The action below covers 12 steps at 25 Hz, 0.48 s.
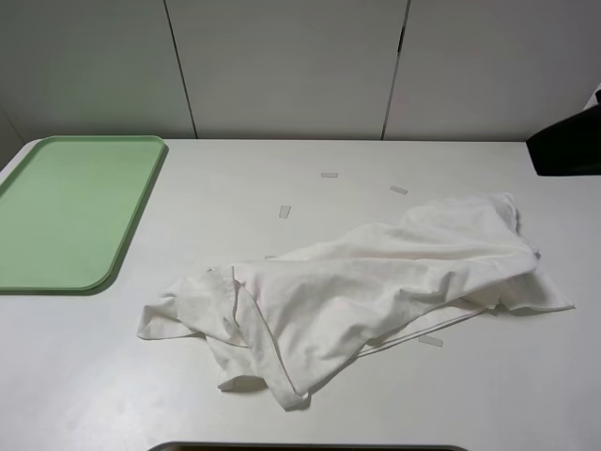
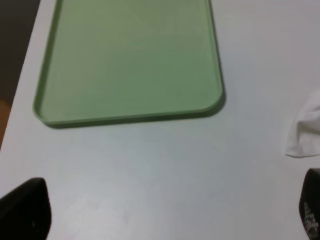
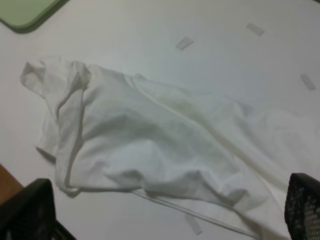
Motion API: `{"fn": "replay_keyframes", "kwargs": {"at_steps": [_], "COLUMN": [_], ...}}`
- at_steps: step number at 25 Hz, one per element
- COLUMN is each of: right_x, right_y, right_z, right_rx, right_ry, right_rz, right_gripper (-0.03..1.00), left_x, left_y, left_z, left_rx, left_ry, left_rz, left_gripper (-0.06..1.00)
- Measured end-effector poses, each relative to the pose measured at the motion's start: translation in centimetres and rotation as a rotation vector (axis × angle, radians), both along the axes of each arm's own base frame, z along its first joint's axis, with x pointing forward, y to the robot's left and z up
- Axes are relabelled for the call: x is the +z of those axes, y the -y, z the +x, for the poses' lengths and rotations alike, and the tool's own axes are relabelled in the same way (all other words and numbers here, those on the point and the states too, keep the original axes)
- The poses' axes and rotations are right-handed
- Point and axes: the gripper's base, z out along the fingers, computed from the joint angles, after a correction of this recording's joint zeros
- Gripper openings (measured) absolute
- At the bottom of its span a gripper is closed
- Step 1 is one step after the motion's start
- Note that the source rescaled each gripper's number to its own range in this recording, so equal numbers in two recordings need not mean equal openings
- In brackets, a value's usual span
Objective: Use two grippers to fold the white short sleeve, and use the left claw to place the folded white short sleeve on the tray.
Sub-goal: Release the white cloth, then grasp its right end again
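The white short sleeve (image 1: 376,282) lies crumpled on the white table, right of centre, one sleeve bunched at its left end. The pale green tray (image 1: 66,211) sits bare at the far left. In the left wrist view my left gripper (image 2: 167,210) hovers open over bare table just in front of the tray (image 2: 130,60), with an edge of the shirt (image 2: 305,132) off to one side. My right gripper (image 3: 165,210) hangs open above the shirt (image 3: 150,140), touching nothing. Only a black part of the right arm (image 1: 568,141) shows in the high view.
Small pale tape strips (image 1: 285,211) (image 1: 329,175) (image 1: 399,190) are stuck to the table behind the shirt, and another (image 1: 430,341) lies at its front edge. A dark edge (image 1: 310,447) runs along the bottom of the high view. White wall panels stand behind the table.
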Motion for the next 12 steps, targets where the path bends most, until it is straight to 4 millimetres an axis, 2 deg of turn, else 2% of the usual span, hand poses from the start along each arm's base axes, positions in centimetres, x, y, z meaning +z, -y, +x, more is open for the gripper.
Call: {"fn": "replay_keyframes", "kwargs": {"at_steps": [12], "right_x": [-0.02], "right_y": [0.0], "right_z": [-0.02], "right_rx": [-0.027], "right_ry": [-0.023], "right_rz": [0.021], "right_gripper": [1.0], "left_x": [0.0], "left_y": [0.0], "left_z": [0.0], "left_rx": [0.029], "left_ry": [0.002], "left_rz": [-0.039], "left_gripper": [1.0]}}
